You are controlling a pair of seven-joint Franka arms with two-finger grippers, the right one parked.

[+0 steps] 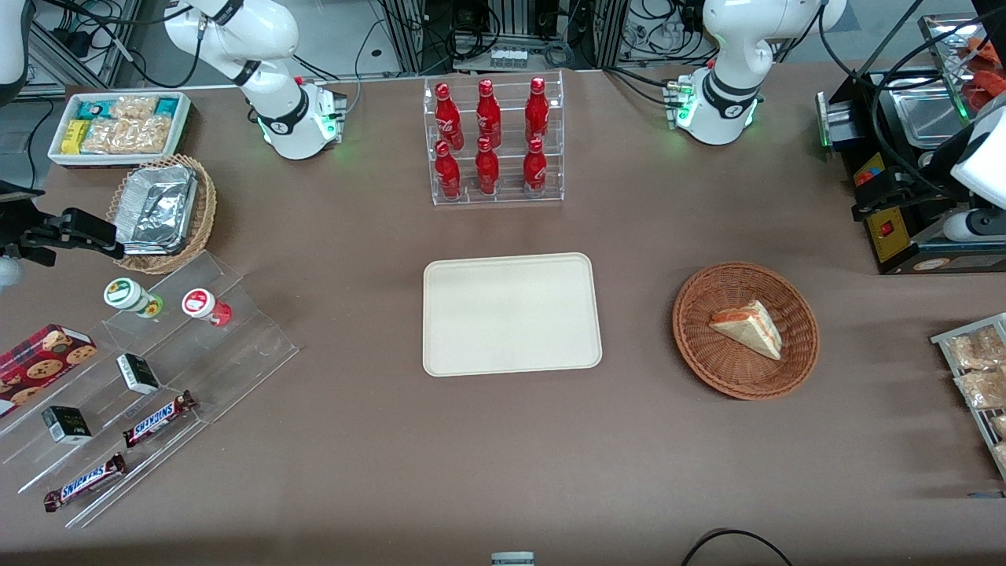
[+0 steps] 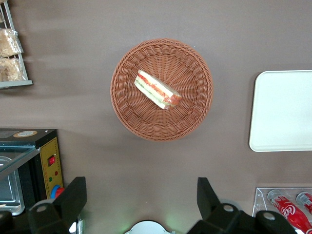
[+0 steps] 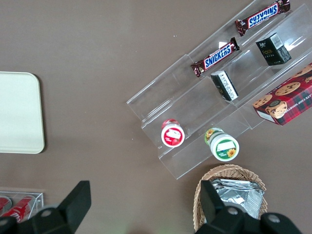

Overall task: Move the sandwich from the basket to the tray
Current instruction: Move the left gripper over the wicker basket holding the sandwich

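1 sandwich (image 1: pixel 748 328) in 1 basket (image 1: pixel 707 362), 1 tray (image 1: pixel 511 314), gripper (image 2: pixel 141 202) open above

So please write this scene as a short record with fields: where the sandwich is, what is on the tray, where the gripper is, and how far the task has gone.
sandwich: lies in the basket, a wedge with its filling edge showing in the wrist view
basket: on the table, beside the tray, toward the working arm's end
tray: bare, nothing on it
gripper: open, high above the table, fingers well apart, holding nothing
bottles: six red ones in a clear rack, farther from the front camera than the tray
task state: not yet begun, sandwich untouched
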